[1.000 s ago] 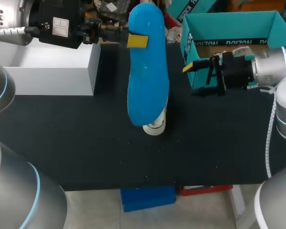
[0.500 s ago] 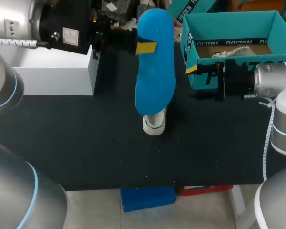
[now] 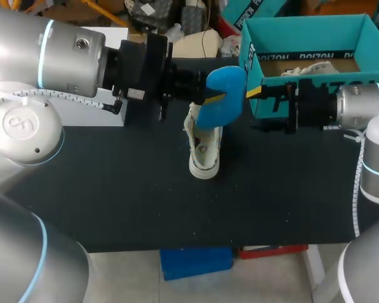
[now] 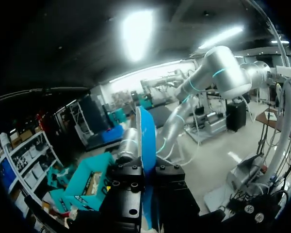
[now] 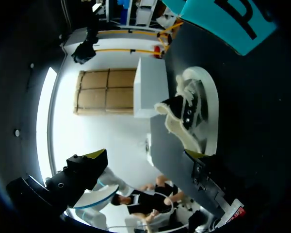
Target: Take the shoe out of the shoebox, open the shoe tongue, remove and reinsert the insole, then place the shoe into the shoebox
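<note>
On the black table (image 3: 114, 189) a white shoe (image 3: 203, 151) (image 5: 196, 114) is seen standing on its sole, opening upward, outside the shoebox. High above its far part the blue insole (image 3: 224, 85) (image 4: 145, 141) is held edge-up, clamped from both sides by the left gripper (image 3: 210, 96) (image 4: 146, 187); the insole is well clear of the shoe. Beside it, the right gripper (image 3: 259, 107) (image 5: 145, 155) is held level, fingers spread wide with nothing between them, pointed toward the shoe. Behind this gripper the teal shoebox (image 3: 303, 25) (image 5: 223, 19) (image 4: 82, 184) stands open. A white box (image 3: 88, 117) is noted at the far left, partly hidden by the left arm.
</note>
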Robot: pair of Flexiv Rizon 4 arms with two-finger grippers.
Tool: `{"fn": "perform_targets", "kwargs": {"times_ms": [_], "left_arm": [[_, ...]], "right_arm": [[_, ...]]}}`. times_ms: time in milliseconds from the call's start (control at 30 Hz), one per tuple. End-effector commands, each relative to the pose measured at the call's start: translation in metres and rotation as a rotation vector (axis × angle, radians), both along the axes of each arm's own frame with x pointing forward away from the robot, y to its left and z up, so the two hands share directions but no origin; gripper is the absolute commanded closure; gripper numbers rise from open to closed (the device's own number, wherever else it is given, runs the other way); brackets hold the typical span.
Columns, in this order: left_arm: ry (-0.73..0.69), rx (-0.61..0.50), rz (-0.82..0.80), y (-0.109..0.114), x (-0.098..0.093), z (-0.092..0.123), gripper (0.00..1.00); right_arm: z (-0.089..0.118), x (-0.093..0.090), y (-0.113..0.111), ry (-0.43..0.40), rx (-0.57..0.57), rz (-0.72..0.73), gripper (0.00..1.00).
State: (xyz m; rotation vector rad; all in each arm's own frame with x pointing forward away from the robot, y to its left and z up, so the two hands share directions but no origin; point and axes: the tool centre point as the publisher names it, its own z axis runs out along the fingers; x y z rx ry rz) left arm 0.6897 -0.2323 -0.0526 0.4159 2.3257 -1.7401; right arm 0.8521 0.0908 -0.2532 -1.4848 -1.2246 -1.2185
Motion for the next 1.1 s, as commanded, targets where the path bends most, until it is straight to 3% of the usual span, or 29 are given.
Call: {"fn": "perform_targets", "kwargs": {"times_ms": [33,400,500,567,800,967,1100], "left_arm": [[-0.285,0.026,-0.018,-0.008,0.000,-0.003,1.00],[-0.285,0.026,-0.018,-0.008,0.000,-0.003,1.00],[-0.513,-0.063,-0.135,-0.006,-0.058,0.017,1.00],[-0.630,-0.084,-0.188,-0.001,-0.080,0.014,1.00],[-0.814,-0.074,-0.261,0.023,-0.117,-0.024,1.00],[-0.909,-0.099,-0.258,0.037,-0.119,-0.062,1.00],[-1.033,-0.039,-0.193,0.045,-0.114,-0.097,1.00]], "right_arm": [[-0.001,0.000,0.001,0.000,0.000,-0.002,0.00],[-0.001,0.000,0.001,0.000,0.000,-0.002,0.00],[-0.001,0.000,0.001,0.000,0.000,-0.002,0.00],[-0.001,0.000,0.001,0.000,0.000,-0.002,0.00],[-0.001,0.000,0.001,0.000,0.000,-0.002,0.00],[-0.001,0.000,0.001,0.000,0.000,-0.002,0.00],[-0.001,0.000,0.001,0.000,0.000,-0.002,0.00]]}}
